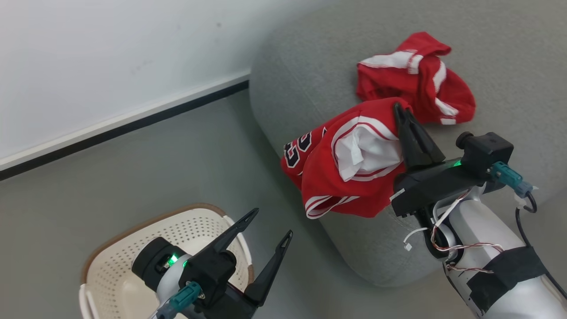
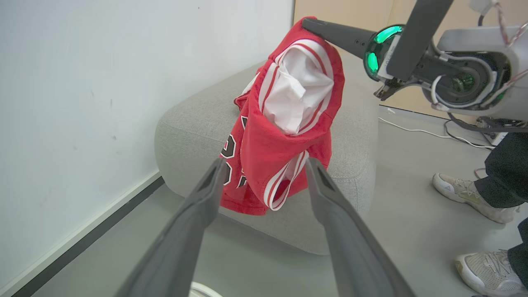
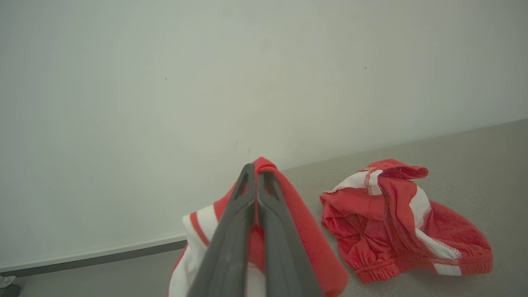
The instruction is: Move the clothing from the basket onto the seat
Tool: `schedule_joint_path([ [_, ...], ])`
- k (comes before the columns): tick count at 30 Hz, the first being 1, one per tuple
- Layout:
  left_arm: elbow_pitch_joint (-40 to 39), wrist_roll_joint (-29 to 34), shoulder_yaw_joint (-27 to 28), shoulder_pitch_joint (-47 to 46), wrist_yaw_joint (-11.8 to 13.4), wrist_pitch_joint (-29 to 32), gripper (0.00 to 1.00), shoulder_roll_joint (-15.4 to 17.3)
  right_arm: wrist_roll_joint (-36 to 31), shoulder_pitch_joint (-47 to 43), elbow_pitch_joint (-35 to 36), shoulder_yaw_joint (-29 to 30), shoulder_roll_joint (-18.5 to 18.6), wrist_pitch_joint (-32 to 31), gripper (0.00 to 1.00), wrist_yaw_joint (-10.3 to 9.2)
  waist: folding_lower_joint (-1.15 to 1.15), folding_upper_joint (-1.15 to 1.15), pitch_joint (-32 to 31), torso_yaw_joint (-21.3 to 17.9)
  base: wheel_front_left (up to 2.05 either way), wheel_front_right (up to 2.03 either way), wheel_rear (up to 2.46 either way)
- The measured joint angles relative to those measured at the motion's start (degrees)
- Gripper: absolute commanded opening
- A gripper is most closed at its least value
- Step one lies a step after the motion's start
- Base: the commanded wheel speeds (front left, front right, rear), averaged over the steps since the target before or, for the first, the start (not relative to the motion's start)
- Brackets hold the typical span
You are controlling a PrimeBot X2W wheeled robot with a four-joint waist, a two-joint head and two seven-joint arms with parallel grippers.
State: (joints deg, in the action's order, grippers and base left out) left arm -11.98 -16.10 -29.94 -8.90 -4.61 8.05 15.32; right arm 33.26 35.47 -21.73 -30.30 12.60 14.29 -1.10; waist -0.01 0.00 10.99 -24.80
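You had the right gripper (image 1: 400,110) pinched tight on a fold at the top of a red jersey (image 1: 341,177), fingers pressed together with cloth between them, so the garment hung free from that one point. It dangled at the rounded near edge of the seat (image 1: 310,75), its lower hem out over the floor; whether it brushed the cushion I could not tell. Holding it by the top let the thin fabric drape clear of the edge rather than drag. As I judged it, you needed to carry it further in before letting go, or it might have slid off. A second red garment (image 1: 416,84) lay crumpled on the seat just beyond the held one, apart from the gripper. Your left gripper (image 1: 271,223) was spread wide with nothing between its fingers, hovering above the basket (image 1: 177,230) on the floor, ready for another reach. What you could see of the basket's inside was bare perforated plastic; your left arm hid the rest, so I could not tell whether anything remained. A person's shoes (image 2: 466,194) stood near the seat
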Motion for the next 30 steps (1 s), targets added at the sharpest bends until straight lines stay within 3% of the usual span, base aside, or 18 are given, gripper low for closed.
schedule_joint_path([
  [11, -0.33, 0.01, -1.56, -1.01, -0.53, 1.44, 1.0, -0.03, 0.0, -0.69, 2.45, 4.25, 1.58, 0.03, 0.0, -0.92, 0.0, 0.0, 2.78, -3.88, 0.0, 0.0, 0.0],
  [17, -1.02, 0.0, -1.44, -1.57, -0.96, 1.94, 1.0, 0.22, 0.01, 2.44, 2.67, 7.83, 3.01, 0.25, 0.0, -0.93, 0.01, 0.0, 3.86, -3.46, 0.0, 0.0, 0.0],
  [30, -3.35, 0.09, -0.24, -4.65, -0.96, 2.97, 1.0, 0.77, 0.07, 16.39, 0.94, 17.05, 11.27, 0.41, 0.0, -0.99, 0.01, 0.0, 7.73, -0.48, 0.0, 0.0, 0.0],
])
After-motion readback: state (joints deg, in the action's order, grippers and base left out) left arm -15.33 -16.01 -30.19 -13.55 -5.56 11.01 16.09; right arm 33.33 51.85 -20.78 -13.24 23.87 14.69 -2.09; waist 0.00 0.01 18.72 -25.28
